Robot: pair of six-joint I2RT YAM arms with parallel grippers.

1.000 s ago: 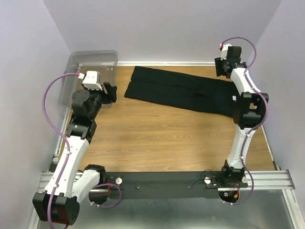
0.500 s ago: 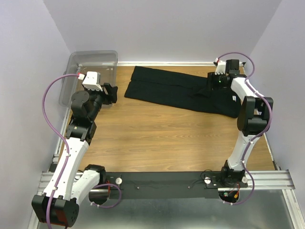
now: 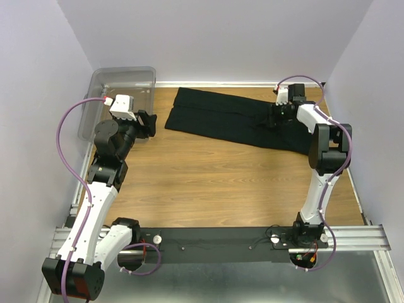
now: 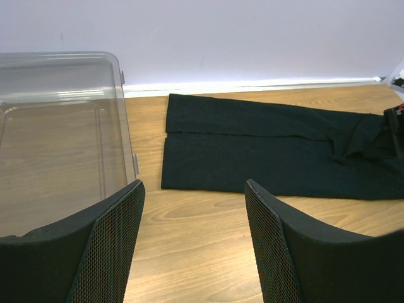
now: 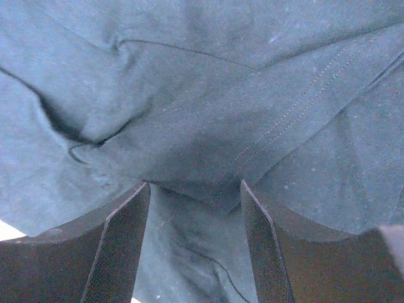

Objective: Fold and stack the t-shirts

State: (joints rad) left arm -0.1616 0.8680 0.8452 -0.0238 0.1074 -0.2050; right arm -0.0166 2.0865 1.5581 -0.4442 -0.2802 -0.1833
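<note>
One black t-shirt (image 3: 221, 120) lies folded into a long strip across the far side of the table, and it also shows in the left wrist view (image 4: 265, 154). My right gripper (image 3: 273, 120) is down on the strip's right part. Its jaws are open, and a stitched hem edge of the t-shirt (image 5: 208, 82) lies between the fingertips of the gripper (image 5: 194, 186). The cloth is puckered there. My left gripper (image 3: 150, 123) hovers open and empty over bare wood, left of the shirt's near left corner. In its own view the left gripper (image 4: 194, 186) frames tabletop and the shirt's near edge.
A clear plastic bin (image 3: 123, 71) stands in the far left corner, right beside my left gripper, its wall (image 4: 120, 113) close to the left finger. Walls close the table at the back and both sides. Bare wood lies in front of the shirt.
My right arm swung from the far right corner leftward and down onto the shirt's right part, bunching the cloth slightly. The left arm has not moved.
</note>
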